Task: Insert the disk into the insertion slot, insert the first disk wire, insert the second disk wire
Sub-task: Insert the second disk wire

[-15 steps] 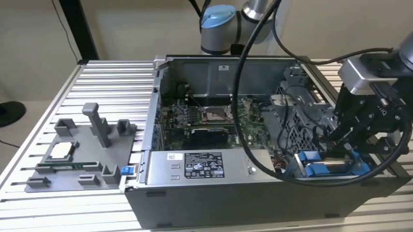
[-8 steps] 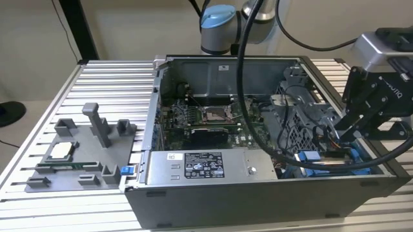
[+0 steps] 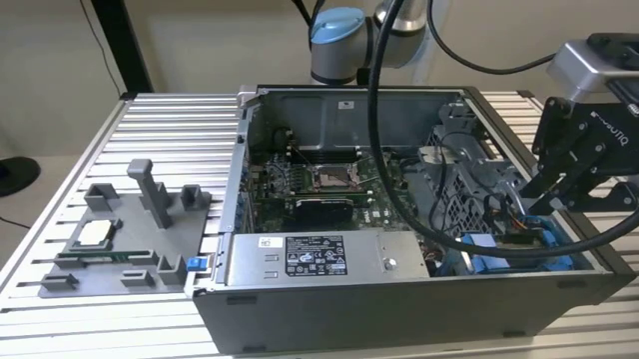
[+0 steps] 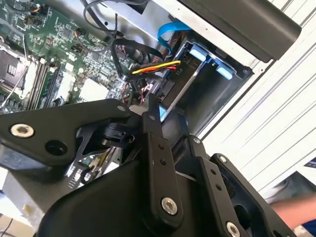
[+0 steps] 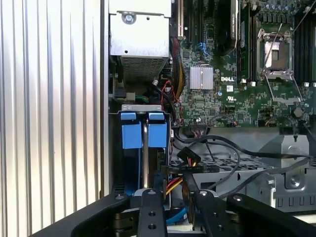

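Ribbed bare-metal table [image 3: 160, 120], matt black jaws

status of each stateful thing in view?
disk: seated on edge in the insertion slot
gripper: just above a black connector with coloured wires
computer case: side open
CPU socket: empty, retention frame open

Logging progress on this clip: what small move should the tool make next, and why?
Probably ease the tool sideways to bring the wire plug toward the disk. The disk already stands in the slot, while the plug, with its yellow and red wires, sits right at the tool and looks not yet mated to the disk.
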Tool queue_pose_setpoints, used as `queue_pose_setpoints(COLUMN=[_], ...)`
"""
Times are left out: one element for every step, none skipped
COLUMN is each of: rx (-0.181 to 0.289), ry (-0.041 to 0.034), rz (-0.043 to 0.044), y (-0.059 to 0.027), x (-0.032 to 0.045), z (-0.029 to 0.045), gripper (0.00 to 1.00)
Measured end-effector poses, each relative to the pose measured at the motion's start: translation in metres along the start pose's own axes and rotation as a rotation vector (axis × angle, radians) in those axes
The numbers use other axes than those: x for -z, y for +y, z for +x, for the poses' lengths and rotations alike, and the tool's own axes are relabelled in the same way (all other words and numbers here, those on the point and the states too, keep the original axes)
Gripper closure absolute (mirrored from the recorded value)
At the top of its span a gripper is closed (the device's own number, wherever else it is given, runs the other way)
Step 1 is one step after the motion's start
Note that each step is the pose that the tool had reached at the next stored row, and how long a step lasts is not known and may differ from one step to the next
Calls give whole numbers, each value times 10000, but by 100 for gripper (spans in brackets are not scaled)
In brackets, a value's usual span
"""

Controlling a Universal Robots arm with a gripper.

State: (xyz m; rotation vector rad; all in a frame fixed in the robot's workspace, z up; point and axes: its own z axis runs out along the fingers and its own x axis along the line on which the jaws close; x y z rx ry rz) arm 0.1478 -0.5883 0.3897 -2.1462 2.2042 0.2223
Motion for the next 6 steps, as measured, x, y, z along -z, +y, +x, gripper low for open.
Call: queue_pose_setpoints(rx=[0,0,0,0,0,0], ry=[0,0,1,1,0,1], rz=[0,0,0,0,0,0], y=[0,0,0,0,0,0], x=[0,0,1,1,1,1], z=[0,0,0,0,0,0], gripper=[0,0,0,0,0,0])
